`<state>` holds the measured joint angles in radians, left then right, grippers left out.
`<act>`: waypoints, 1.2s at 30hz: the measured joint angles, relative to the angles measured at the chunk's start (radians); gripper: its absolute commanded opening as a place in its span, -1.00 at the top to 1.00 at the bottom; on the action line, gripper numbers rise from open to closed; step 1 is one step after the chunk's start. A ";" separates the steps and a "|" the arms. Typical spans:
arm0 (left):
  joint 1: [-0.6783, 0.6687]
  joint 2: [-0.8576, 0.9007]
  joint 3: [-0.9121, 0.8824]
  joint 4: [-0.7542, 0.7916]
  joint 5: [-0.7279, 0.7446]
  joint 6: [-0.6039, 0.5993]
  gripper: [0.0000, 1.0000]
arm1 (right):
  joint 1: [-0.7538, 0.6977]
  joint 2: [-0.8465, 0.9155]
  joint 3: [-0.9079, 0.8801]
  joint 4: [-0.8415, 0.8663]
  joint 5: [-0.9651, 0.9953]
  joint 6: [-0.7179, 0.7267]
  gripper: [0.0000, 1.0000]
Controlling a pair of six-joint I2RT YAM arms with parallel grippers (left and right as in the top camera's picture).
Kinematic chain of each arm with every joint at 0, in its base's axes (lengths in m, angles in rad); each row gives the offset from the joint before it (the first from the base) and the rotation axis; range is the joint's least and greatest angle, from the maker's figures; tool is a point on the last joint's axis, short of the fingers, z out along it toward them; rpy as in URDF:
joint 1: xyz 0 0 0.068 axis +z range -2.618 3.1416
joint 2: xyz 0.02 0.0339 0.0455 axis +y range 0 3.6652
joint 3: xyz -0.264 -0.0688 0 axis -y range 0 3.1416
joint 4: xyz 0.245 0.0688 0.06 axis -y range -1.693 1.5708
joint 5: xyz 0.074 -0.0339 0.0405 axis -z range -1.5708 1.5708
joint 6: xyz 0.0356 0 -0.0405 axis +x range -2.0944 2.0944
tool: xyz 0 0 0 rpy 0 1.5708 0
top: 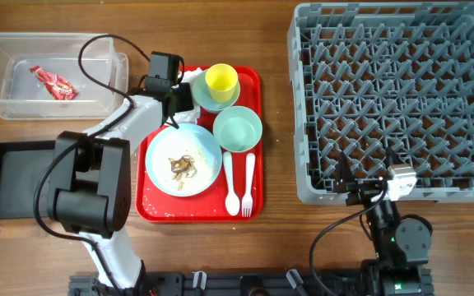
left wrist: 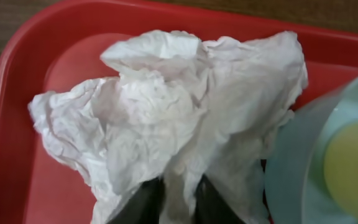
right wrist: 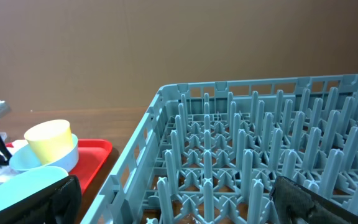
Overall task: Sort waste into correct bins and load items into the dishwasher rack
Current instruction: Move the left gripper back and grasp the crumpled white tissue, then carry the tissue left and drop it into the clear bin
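Note:
A crumpled white napkin [left wrist: 166, 106] lies in the far left corner of the red tray [left wrist: 17, 124]. My left gripper [left wrist: 178, 202] is closing on its near edge; from overhead it [top: 179, 100] sits by the napkin [top: 189, 76]. A red-and-white wrapper [top: 53, 84] lies in the clear box [top: 97, 105]. The pale blue plate [top: 208, 156] holds brown scraps [top: 182, 167]. The yellow cup [top: 221, 80] stands in the pale blue bowl [top: 204, 100]. The mint bowl [top: 238, 129], spoon [top: 230, 181] and fork [top: 248, 185] are on the tray. My right gripper [right wrist: 179, 199] is open at the grey rack's [right wrist: 260, 137] front edge.
The black tray [top: 11, 177] lies at the front left, partly under my left arm. The rack [top: 393, 99] fills the right side and holds nothing. A black cable loops over the clear box.

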<state>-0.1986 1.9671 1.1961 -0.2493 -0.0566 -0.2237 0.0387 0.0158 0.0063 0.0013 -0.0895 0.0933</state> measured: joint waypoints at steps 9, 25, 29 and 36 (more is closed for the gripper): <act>0.000 -0.023 0.000 -0.048 -0.004 0.002 0.92 | 0.000 0.000 0.000 0.000 0.000 0.000 -1.00; 0.058 -0.313 0.000 -0.105 -0.142 -0.142 0.92 | 0.000 0.000 0.000 0.000 0.000 0.000 -0.99; 0.192 -0.362 0.000 -0.101 -0.180 -0.317 0.92 | 0.000 0.000 0.000 0.000 0.000 0.000 -1.00; 0.389 -0.363 -0.001 -0.079 -0.194 -0.626 0.92 | 0.000 0.000 0.000 0.000 0.000 0.000 -1.00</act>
<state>0.1909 1.6043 1.1954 -0.3279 -0.2504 -0.8494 0.0387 0.0158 0.0063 0.0017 -0.0895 0.0933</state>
